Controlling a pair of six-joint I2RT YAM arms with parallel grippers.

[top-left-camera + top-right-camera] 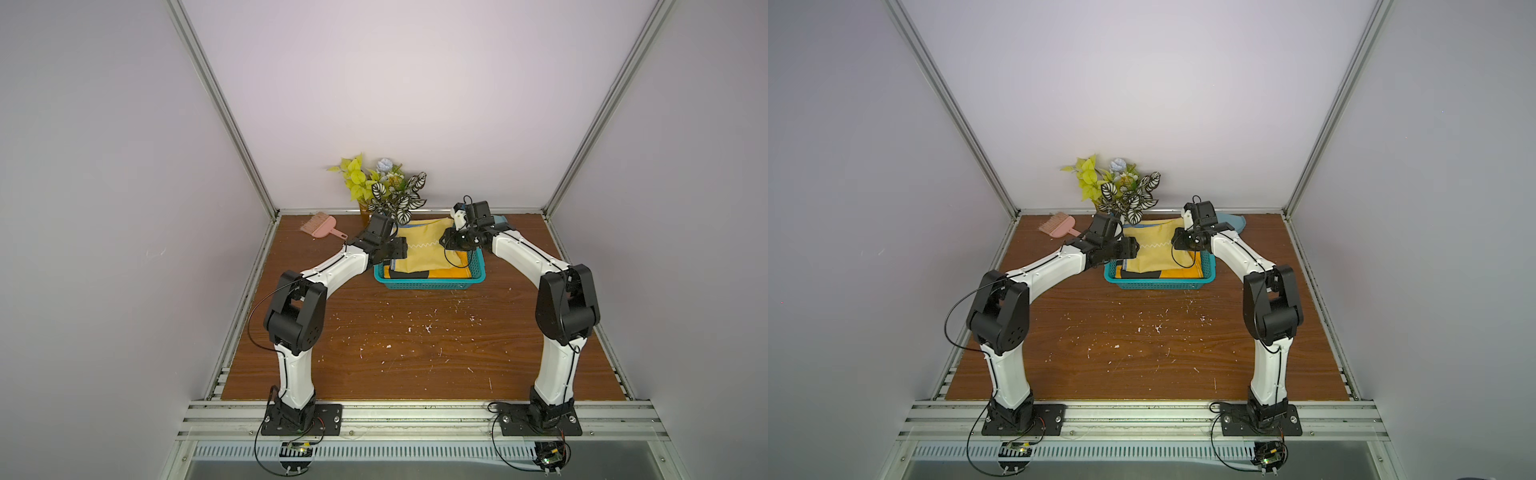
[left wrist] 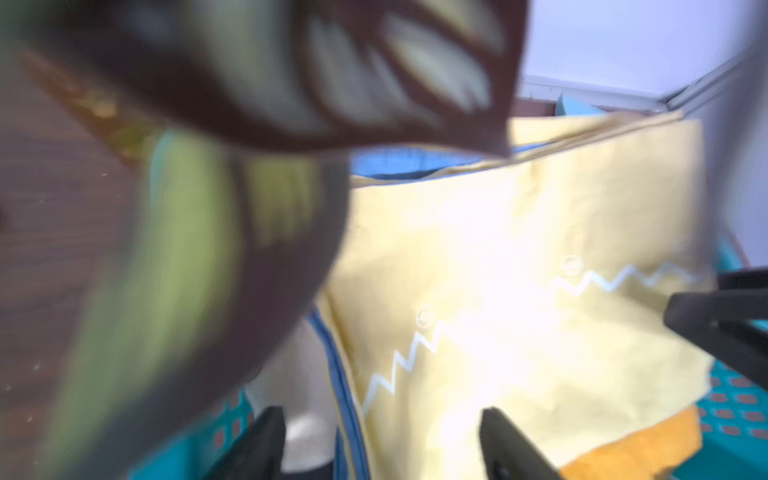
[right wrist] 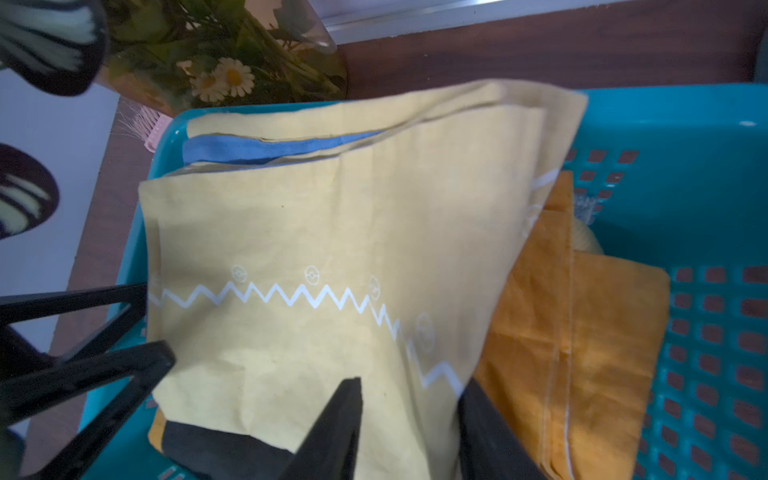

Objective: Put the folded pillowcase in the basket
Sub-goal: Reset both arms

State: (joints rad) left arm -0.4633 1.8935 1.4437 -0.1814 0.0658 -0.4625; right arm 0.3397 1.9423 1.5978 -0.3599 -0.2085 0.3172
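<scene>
Near half of the counter (image 1: pixel 415 353): bare wood, white flecks, nothing to foul.

At 12 o'clock from its centre sits the basket (image 1: pixel 428 285). The folded pillowcase (image 1: pixel 424 248) lies inside it on an orange cloth (image 3: pixel 602 332). It is sloped, with its far edge riding up on the far rim and the blue lining showing.

Left tool (image 2: pixel 380 411) is at the basket's 9 o'clock, jaws wide. The cloth's blue-edged side lies between them, ungripped. Right tool (image 3: pixel 411 382) is at 3 o'clock, jaws narrower but apart, with fabric flat in the gap and no pinch seen.

Risks, as I judge them:
- Either tool, on lifting away, could hook a fold with a fingertip. That would drag the pillowcase over the rim or shake the fold open.
- The propped far edge may slide out by itself.
- Behind, at 11 o'clock, the plant (image 1: pixel 390 189) crowds the left wrist, with leaves right up at its camera. A careless retreat could tip it.
</scene>
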